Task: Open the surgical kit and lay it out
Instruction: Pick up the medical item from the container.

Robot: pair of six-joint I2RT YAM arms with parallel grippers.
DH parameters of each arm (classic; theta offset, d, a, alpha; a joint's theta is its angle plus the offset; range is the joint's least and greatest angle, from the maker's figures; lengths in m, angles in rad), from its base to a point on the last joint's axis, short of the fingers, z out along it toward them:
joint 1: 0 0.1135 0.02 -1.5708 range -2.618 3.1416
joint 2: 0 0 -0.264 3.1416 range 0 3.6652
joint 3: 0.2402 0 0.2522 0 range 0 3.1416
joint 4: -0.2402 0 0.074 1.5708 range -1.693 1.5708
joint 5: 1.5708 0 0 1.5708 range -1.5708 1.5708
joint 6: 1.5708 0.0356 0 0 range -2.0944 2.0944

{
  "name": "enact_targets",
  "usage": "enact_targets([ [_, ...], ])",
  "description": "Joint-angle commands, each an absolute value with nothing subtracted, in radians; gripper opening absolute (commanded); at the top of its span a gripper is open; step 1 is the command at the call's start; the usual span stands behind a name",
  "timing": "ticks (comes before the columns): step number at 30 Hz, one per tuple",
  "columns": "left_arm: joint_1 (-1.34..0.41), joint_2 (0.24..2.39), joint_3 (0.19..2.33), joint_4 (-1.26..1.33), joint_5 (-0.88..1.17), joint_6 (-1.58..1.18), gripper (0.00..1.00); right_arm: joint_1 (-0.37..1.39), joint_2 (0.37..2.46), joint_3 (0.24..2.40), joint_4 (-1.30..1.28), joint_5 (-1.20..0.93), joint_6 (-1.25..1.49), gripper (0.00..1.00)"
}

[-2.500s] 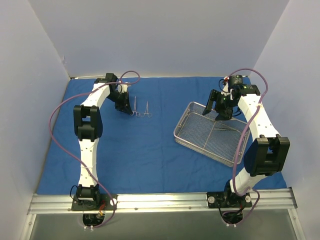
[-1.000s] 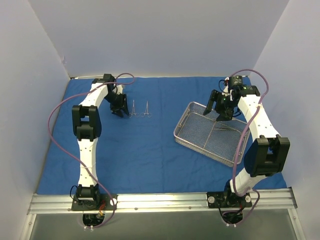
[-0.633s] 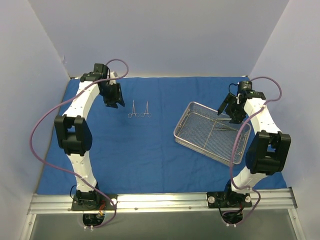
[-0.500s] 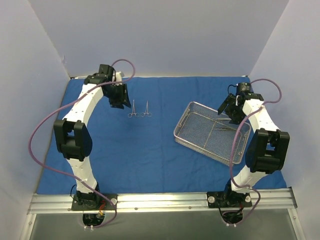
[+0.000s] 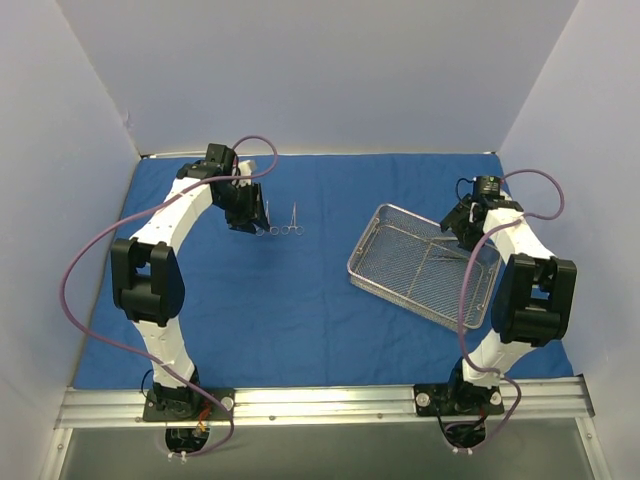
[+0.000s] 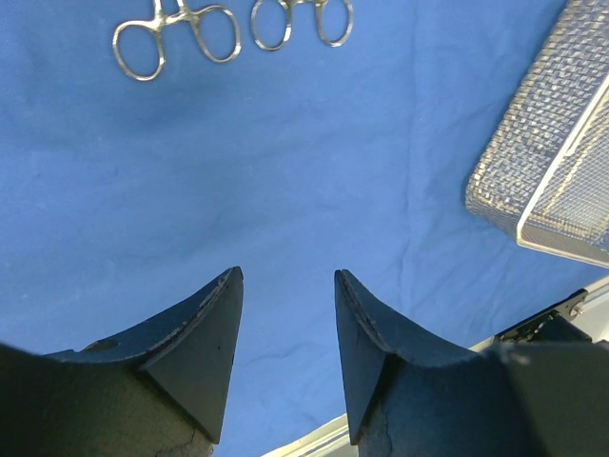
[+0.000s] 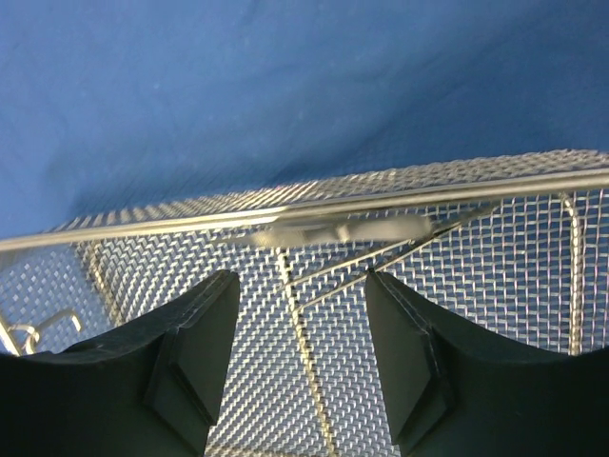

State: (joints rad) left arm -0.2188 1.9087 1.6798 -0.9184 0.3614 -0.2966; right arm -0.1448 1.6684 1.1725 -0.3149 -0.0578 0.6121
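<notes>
L pincer (image 6: 286,274) ajar, empty, above blue cloth (image 6: 285,171); R pincer (image 7: 301,276) ajar, empty, over mesh tray (image 7: 504,267).

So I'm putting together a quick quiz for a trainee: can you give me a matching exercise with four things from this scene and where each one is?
Things
1. wire-mesh tray
2. two laid-out instruments
3. left claw
4. right claw

Places
A. open, over the tray's mesh
B. side by side on the blue cloth, left of centre, toward the back
C. set at an angle on the right part of the cloth
D. open and empty, above bare cloth

Pairs: 1-C, 2-B, 3-D, 4-A
</notes>
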Motion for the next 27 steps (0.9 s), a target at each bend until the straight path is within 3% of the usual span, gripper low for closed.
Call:
enact_targets([
  [1, -0.216, 1.851, 1.686, -0.877, 0.400, -0.296, 0.52, -0.156, 1.687, 1.158, -0.247, -0.048, 0.604, 0.55],
  [13, -0.216, 1.888, 1.733, -0.905, 0.416, -0.279, 0.52, -0.193, 1.715, 1.098, -0.126, -0.049, 0.552, 0.47],
  [27, -0.218, 1.908, 1.773, -0.931, 0.433, -0.281, 0.52, -0.196, 1.723, 1.042, -0.023, -0.038, 0.474, 0.21],
])
